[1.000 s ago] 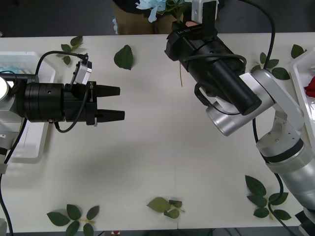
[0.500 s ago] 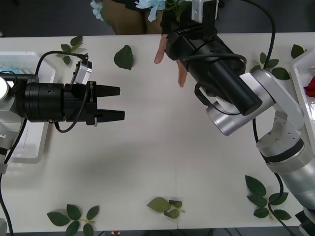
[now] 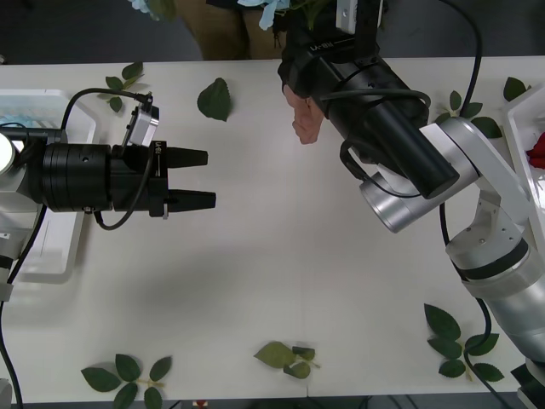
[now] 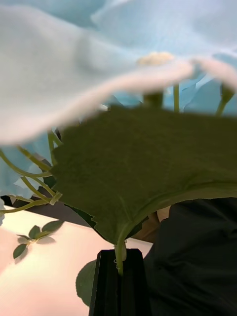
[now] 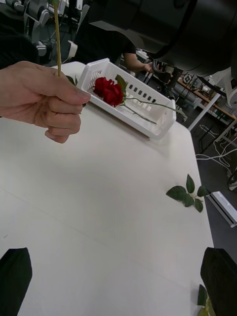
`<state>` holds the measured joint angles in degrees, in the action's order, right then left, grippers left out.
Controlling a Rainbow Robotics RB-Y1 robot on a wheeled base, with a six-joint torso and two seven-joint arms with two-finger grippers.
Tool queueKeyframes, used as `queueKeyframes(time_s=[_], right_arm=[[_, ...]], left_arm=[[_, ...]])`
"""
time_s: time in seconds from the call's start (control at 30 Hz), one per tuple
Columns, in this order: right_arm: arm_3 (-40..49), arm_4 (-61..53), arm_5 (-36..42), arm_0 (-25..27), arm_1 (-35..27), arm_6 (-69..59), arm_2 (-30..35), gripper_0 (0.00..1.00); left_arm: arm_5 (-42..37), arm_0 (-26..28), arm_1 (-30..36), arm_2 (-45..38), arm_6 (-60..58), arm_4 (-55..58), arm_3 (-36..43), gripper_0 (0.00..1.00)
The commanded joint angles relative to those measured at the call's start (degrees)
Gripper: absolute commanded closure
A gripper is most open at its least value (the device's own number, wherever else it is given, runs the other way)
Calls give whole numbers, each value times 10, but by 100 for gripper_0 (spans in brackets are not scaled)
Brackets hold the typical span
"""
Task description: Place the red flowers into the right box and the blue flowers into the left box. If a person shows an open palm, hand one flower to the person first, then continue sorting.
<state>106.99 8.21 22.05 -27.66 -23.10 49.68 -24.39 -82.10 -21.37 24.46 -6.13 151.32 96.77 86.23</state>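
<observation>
Right now my right gripper [image 4: 118, 256] is up at the far edge of the table, jaws pressed together on the stem of a blue flower [image 4: 98, 59]. Its pale petals and one broad leaf [image 4: 148, 163] hang close over my wrist camera. From the front, part of that blue head [image 3: 260, 7] pokes out beyond the table edge, just past my right arm.

A person's hand [image 3: 305, 118] sits just beside that arm, over the far part of the table. From my left wrist, that hand [image 5: 42, 103] is curled into a fist around a thin stem [image 5: 57, 39] that runs upward from it. I cannot tell whether it is the same stem I am holding.

My left gripper [image 3: 197, 179] hovers over the left half of the table, pointing toward the middle, black fingers apart with nothing between them.

Two red flowers lie in the right box [image 5: 148, 126], well apart from the hand. The left box [image 3: 60, 100] is at the table's left edge behind my left arm, with something pale blue in it. Loose leaves [image 3: 215, 98] lie scattered on the table.
</observation>
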Motion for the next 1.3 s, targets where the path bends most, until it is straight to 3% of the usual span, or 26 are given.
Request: queueKeyframes(time_s=[0.03,0.07,0.13,0.23,0.33,0.57,0.87,1.0,1.13,1.3], right_arm=[[9,5,-8,-22,9,-35,12,92],[9,4,-8,-22,9,-35,12,84],[9,1,-8,-22,9,-35,12,41],[9,1,-8,-23,9,-35,12,17],[9,1,-8,-23,9,-35,12,12],[17,-20,-9,-18,-18,-35,5,11],[101,-161,-33,55,-201,-35,0,12],[116,-294,-27,78,-271,-35,2,12],[117,-393,30,79,-292,-7,2,12],[117,-507,179,58,-273,84,15,12]], left_arm=[[4,-3,-4,6,37,8,17,0],[4,-3,-4,6,37,8,17,0],[4,-3,-4,6,37,8,17,0],[4,-3,-4,6,37,8,17,0],[4,-3,-4,6,37,8,17,0],[4,-3,-4,6,37,8,17,0],[4,-3,-4,6,37,8,17,0],[4,-3,-4,6,37,8,17,0],[4,-3,-4,6,37,8,17,0],[4,-3,-4,6,37,8,17,0]])
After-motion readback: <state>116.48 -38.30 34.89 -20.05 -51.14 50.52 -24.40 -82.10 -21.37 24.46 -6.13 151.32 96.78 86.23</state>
